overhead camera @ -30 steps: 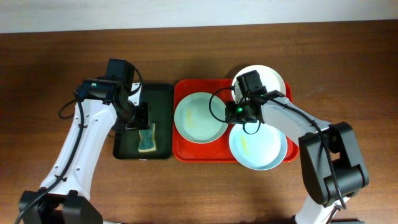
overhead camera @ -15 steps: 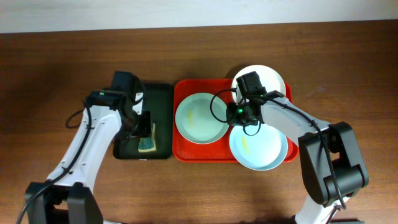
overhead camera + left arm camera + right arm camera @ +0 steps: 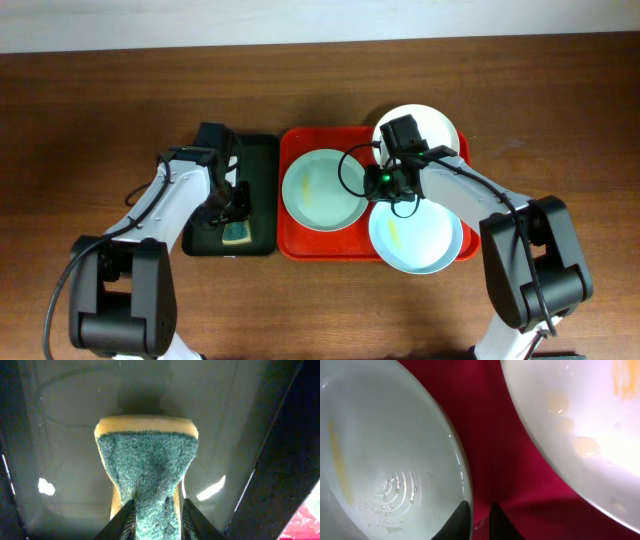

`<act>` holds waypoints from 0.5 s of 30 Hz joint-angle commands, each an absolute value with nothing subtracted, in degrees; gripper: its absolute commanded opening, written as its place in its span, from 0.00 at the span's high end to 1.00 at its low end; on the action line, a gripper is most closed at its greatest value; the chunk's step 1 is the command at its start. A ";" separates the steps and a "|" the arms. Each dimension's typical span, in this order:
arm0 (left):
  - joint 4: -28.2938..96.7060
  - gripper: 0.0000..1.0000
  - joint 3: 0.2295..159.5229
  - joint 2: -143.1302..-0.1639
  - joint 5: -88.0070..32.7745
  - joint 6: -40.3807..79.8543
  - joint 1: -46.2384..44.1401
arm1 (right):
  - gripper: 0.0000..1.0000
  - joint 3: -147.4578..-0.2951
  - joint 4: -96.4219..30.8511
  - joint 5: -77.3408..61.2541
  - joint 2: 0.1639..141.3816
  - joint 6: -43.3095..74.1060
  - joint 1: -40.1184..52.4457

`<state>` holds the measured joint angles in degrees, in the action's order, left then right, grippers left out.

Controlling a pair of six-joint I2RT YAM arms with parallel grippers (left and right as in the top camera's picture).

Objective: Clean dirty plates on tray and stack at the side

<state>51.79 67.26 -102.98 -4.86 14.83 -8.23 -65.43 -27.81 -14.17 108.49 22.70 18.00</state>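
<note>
**Early stage: sponge gripped, no plate stacked**

The left gripper [image 3: 155,522] pinches the sponge [image 3: 147,465] over the dark green tray [image 3: 258,150]. The right gripper [image 3: 479,510] is low over the red tray [image 3: 330,243], jaws a slit apart with a mint plate's rim between them. All plates are on the red tray: mint plate [image 3: 322,188], second mint plate [image 3: 415,235], white plate [image 3: 435,125]. Yellow smears show. Nothing is stacked on the desk [image 3: 560,100]. By my reckoning, wiping and stacking all remain.

Overhead cam: right arm [image 3: 458,185] hides the lower-left rim of the white round plate [image 3: 432,122] and the top rim of the pale mint-green round plate [image 3: 422,242] below it. Left wrist cam: yellow sponge w/ green scouring pad [image 3: 146,467] runs off the bottom edge, its near end lost btwn the fingers of the left gripper [image 3: 156,522]; from overhead most of it sits under that gripper.
</note>
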 commanded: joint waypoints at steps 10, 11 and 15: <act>50.74 0.71 66.67 -106.15 -0.64 15.84 -8.01 | 0.84 -65.36 -27.64 -12.99 108.14 23.00 18.37; 50.76 0.71 66.65 -106.26 -0.62 15.81 -8.08 | 0.83 -65.36 -27.64 -12.99 108.14 23.00 18.37; 50.76 0.68 66.57 -106.32 -0.60 15.81 -8.25 | 0.80 -65.36 -27.64 -12.99 108.14 23.00 18.37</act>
<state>50.92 67.26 -105.36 -1.43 15.07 -8.23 -65.43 -27.81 -14.15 108.49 22.72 18.00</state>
